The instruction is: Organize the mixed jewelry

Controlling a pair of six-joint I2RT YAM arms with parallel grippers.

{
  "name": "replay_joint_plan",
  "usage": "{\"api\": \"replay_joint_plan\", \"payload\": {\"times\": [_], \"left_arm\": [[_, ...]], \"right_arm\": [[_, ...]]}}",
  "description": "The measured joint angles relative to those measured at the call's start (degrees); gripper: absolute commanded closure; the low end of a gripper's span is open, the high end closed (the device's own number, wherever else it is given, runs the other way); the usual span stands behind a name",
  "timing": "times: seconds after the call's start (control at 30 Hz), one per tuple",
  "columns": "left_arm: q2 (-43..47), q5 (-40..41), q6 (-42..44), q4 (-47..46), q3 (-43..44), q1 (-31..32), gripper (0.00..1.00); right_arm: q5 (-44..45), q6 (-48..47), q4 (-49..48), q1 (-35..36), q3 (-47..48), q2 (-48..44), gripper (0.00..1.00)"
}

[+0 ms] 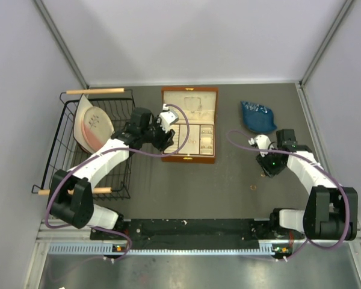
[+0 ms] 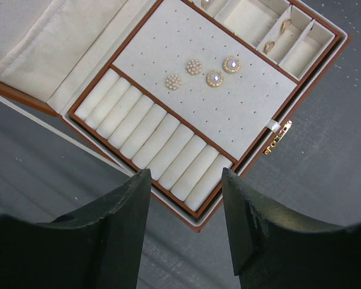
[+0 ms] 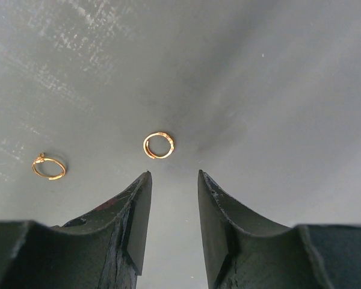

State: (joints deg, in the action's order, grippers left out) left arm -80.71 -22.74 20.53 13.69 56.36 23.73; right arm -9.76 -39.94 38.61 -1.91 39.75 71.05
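The right gripper (image 3: 173, 176) points down, narrowly parted and empty, below the centre-frame gold ring (image 3: 159, 145); the left gripper (image 2: 185, 177) hangs wide and empty over the lower corner of the box (image 2: 186, 36).

Robot lab cell: bare grey walls (image 1: 192, 36), dark table (image 1: 216, 186), mounting rail (image 1: 192, 229).

The top camera is looking down from behind over the whole counter (image 1: 228, 192). Wrist cameras are looking close past the left pincer (image 2: 185, 180) onto the box (image 2: 253, 102), the right pincer (image 3: 174, 177) onto counter, both shared above.
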Motion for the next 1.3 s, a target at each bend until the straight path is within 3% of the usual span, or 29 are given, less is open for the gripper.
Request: {"api": "replay_joint_plan", "payload": {"times": [1.3], "left_arm": [[0.0,-0.35,0.63,0.11,0.0,0.0,0.43]], "right_arm": [[-1.97,-0.63,-4.9,-0.15,1.55,8.28,0.67]]}}
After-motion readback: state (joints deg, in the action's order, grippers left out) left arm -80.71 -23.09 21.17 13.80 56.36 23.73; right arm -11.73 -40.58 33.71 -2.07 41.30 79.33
